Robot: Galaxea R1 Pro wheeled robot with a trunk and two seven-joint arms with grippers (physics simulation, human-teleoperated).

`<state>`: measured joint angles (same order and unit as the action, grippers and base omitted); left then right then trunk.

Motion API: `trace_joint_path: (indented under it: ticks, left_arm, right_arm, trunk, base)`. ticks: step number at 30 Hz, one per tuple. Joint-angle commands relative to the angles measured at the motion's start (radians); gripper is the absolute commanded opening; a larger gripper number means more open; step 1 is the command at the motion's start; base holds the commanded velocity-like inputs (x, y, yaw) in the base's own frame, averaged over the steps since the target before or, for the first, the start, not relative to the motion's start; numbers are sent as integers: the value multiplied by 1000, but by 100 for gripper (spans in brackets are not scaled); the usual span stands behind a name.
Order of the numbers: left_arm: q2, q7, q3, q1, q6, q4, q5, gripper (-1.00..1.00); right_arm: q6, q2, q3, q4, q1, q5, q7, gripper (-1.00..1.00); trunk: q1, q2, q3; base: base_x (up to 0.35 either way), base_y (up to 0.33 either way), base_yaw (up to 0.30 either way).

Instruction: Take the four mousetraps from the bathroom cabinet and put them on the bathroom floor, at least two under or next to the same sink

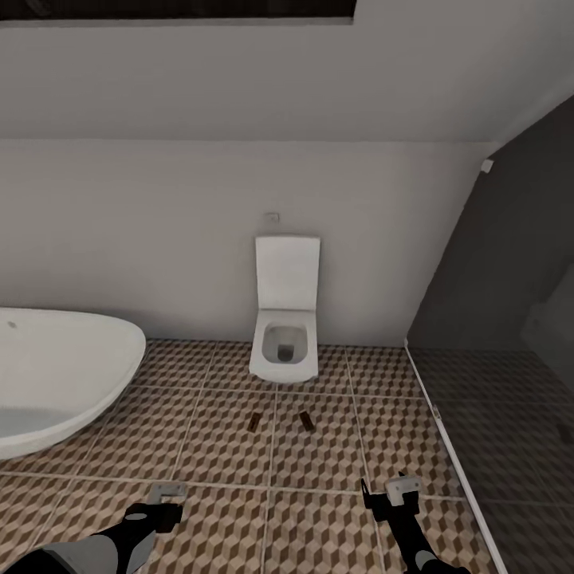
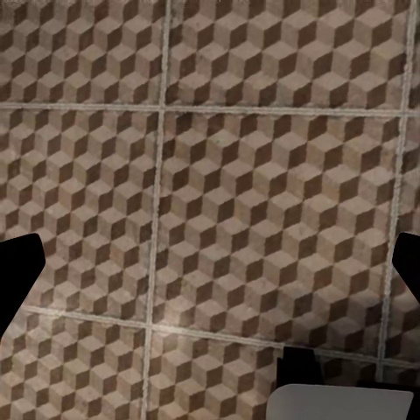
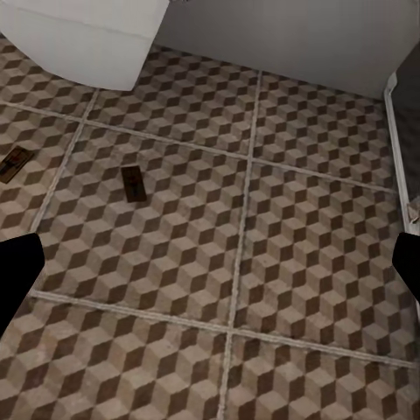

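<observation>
Where the head view begins at its left edge, one oval glossy white bathtub (image 1: 56, 375) curves in over the bathroom floor (image 1: 215, 446), a flat spread of large square tiles printed with brown-and-beige cubes and parted by pale grout lines. Low in front of it the left pincer (image 1: 165, 494), grey-tipped on a black arm, hangs above the tiles with nothing in it, though how wide its jaws stand I cannot tell; its wrist view gives bare cube-patterned tile, with dark finger edges at either side. Further right, two mousetraps lie flat on the floor, small brown wooden boards with dark fittings: the left mousetrap (image 1: 254, 422) and the right mousetrap (image 1: 305, 420), near each other but apart, just in front of one white rectangular wall-hung toilet (image 1: 285, 335) with its lid raised against the plain pale wall (image 1: 159, 239). The right wrist view shows both traps closer, one at (image 3: 135, 184) and one at (image 3: 15, 164). The right pincer (image 1: 386, 489) hovers empty, jaws spread apart. At far right one dark glass panel (image 1: 510, 319) stands on a white sill.
</observation>
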<state>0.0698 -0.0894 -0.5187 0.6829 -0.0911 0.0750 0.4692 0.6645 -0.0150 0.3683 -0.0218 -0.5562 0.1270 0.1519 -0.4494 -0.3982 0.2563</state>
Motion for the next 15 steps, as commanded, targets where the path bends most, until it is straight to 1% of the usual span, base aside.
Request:
trace_joint_path:
  ticks: [1,15]
  left_arm:
    - [-1,0,-8,1,-5,3,8,100]
    - [-1,0,-8,1,-5,3,8,100]
  right_arm:
    - [2,0,9,0,-1,10,1,100]
    - [2,1,9,0,-1,10,1,100]
  trunk:
    - [-1,-2,0]
    - [-1,-2,-21]
  base:
    - [0,0,0]
    - [0,0,0]
